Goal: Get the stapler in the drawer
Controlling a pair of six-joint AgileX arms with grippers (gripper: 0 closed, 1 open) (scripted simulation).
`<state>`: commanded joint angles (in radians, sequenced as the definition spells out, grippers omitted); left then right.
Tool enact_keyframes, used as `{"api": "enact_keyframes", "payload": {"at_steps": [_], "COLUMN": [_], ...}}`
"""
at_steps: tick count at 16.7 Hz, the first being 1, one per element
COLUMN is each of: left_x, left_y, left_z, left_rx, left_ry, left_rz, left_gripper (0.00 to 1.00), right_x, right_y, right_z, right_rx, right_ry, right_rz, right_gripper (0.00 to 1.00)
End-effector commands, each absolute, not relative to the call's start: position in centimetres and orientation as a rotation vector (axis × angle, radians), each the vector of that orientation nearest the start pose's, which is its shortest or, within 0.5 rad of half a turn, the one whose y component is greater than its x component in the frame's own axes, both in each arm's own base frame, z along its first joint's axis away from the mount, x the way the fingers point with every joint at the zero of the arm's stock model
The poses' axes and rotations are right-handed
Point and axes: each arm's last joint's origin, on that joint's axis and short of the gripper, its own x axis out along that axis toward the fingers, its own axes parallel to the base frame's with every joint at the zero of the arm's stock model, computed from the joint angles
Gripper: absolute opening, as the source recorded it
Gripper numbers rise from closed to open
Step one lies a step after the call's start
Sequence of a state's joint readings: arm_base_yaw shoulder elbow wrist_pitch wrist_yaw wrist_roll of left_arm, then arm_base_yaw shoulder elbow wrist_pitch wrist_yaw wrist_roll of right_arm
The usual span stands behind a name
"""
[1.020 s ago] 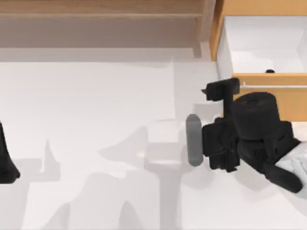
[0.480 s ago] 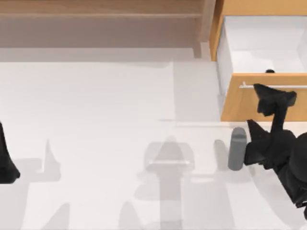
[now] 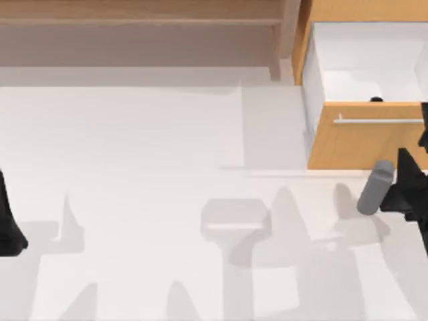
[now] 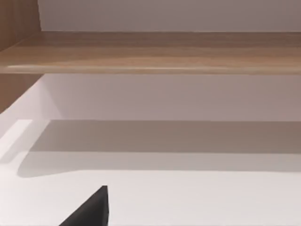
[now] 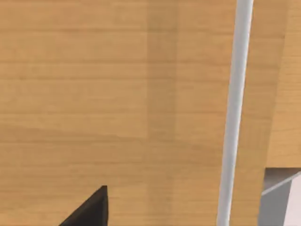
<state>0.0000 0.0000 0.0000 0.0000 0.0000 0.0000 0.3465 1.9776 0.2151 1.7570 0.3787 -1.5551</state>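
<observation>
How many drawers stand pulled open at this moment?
1: the light tan wooden drawer with a thin silver bar handle, at the table's far right, its white box interior exposed. The long brown wooden shelf unit beside it has no drawer that I can see.

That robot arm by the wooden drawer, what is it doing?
The drawer stands pulled open at the table's right, its white inside showing behind the tan front and silver handle. The right arm sits just in front of it at the right edge, its right gripper close to the drawer front. A small dark thing peeks over the front's edge inside; I can't tell what it is. The left arm is parked at the left edge.
</observation>
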Motion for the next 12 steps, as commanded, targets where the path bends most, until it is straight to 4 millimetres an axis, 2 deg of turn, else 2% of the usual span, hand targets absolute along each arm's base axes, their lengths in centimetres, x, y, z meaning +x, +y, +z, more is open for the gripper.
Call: {"api": "enact_keyframes", "payload": {"at_steps": [6,12], "left_x": [10.6,10.6], "left_y": [-0.1,-0.1], "left_z": [16.0,16.0], "left_rx": [0.0,0.0], "left_ry": [0.0,0.0], "left_rz": [0.0,0.0], "left_gripper": [1.0,1.0], "right_x": [22.9,25.2], "right_y": [7.2,7.1], "right_z": [8.9,8.9], "right_rx": [-1.572,-1.571], "right_ry": [0.007,0.008], "right_rz": [-0.003,-0.008], "right_gripper": [1.0,1.0]}}
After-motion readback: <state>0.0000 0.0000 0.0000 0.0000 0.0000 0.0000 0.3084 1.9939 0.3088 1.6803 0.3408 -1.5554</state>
